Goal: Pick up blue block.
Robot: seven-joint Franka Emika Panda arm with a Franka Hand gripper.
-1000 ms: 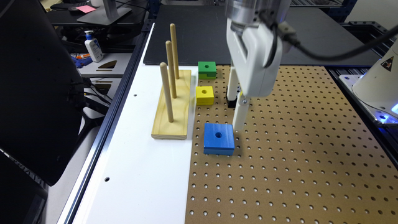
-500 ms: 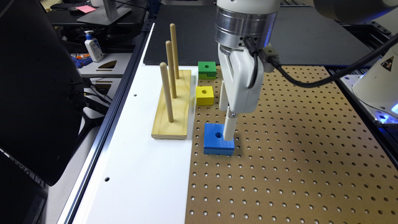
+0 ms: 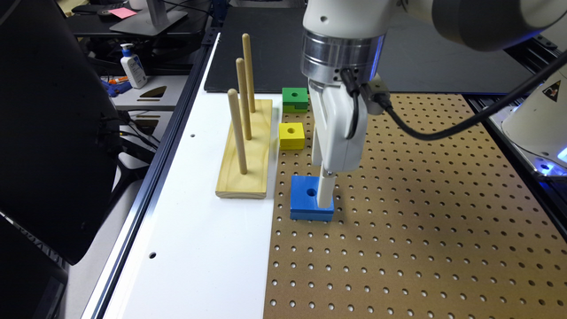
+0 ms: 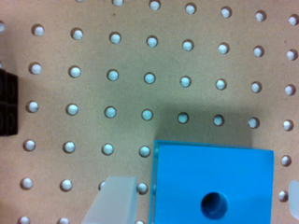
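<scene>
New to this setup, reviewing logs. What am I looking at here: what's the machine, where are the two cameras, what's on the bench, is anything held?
The machine is a single robot arm with a two-fingered hand at its end. One picture comes from a camera off the arm that looks across the bench; the other comes from a camera on the wrist, looking down past the fingers.

On the brown pegboard lie the blue block, a smaller yellow block and a green block. Beside them, on the white surface, stands a wooden base with three upright pegs.

Nothing is held yet. The hand is open and low, with a finger on either side of the blue block, which rests flat on the board.
</scene>
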